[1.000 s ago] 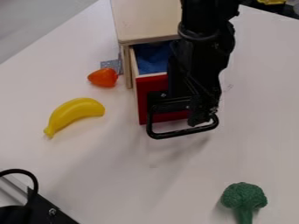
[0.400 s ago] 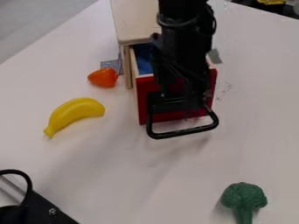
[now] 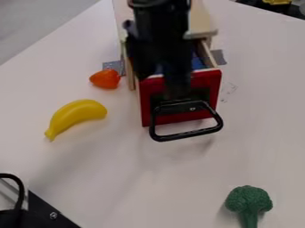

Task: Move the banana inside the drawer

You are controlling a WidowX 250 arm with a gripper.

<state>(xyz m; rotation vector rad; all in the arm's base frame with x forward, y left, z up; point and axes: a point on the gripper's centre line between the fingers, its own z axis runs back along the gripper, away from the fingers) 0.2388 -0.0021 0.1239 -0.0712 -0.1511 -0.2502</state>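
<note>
The black gripper (image 3: 174, 87) hangs in front of the red drawer front, over the middle of the drawer, with its arm coming from the top edge. Its tips blend with the dark handle mount behind them. The drawer (image 3: 207, 87) stands pulled out of the wooden cabinet, its blue inside partly hidden by the arm, its black handle facing the lower edge. On the table left of the drawer lies the yellow banana (image 3: 76, 116), apart from the gripper and everything else.
An orange-red toy (image 3: 105, 79) lies between banana and cabinet. The wooden cabinet (image 3: 201, 21) stands at the top. A green broccoli (image 3: 248, 203) sits at the lower right. A black device with a cable (image 3: 44, 213) occupies the lower left corner of the white table (image 3: 143, 182).
The arm and gripper have moved left across the drawer, uncovering its right side. The banana and drawer have stayed in place.
</note>
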